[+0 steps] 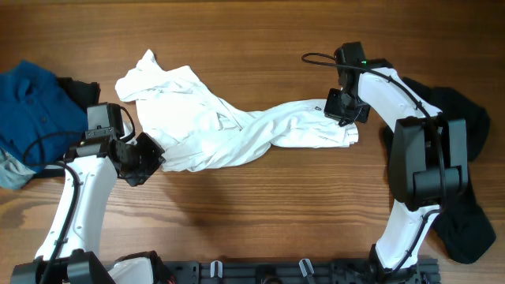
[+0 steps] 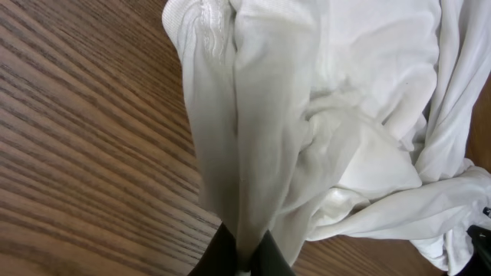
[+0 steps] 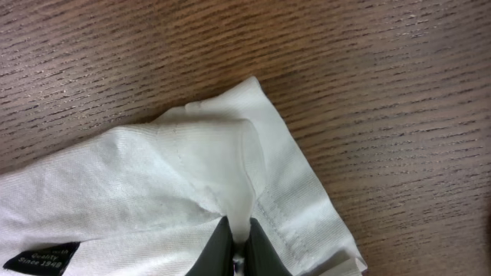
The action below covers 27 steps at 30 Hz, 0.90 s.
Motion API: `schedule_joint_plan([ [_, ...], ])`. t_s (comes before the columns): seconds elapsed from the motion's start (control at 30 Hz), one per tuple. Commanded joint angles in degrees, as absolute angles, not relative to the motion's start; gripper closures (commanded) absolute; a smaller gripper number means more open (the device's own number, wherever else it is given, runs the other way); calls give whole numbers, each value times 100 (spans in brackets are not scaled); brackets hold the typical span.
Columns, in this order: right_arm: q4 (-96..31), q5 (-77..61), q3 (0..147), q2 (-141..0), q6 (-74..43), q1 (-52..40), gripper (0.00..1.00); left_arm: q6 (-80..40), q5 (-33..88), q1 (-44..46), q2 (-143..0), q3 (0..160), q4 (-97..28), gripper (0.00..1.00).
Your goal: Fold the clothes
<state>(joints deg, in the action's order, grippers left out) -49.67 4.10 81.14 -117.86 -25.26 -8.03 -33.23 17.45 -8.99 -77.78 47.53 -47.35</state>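
The white T-shirt point(image 1: 213, 126) lies twisted across the middle of the wooden table point(image 1: 260, 213). It is bunched wide toward the upper left of the overhead frame and wrung into a rope toward the right. The left gripper point(image 2: 244, 259) is clenched on a thin fold at the shirt's lower-left edge. The right gripper point(image 3: 239, 251) is clamped on a pinched-up fold at the right end, with the small dark neck tag point(image 3: 42, 258) at the lower left of its wrist view. To my eye the cloth is light, limp and not fragile; it will sag and drag wherever it isn't held. The twist suggests the two holds are not matching corners, so I'd take hems or shoulder seams, where stitching gives the fingers a firmer bite. A blue garment point(image 1: 31, 102) sits at far left and a black garment point(image 1: 465, 213) at far right, both apart from the shirt.
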Motion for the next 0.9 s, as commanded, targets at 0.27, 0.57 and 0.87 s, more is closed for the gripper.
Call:
schedule_joint_plan([
  [0.27, -5642, 716, 9067, -10167, -2397, -777, 96, -2390, 1551, -1131, -7802, 5898, -5109, 96],
  [0.57, -6080, 869, 9463, -8034, -1942, -493, 96, -2270, 1562, -1879, -7802, 8058, -5830, 96],
  [0.87, -6965, 1157, 9443, -7677, -1802, -237, 95, -1951, 2169, -1940, -7800, 8182, -6779, 96],
])
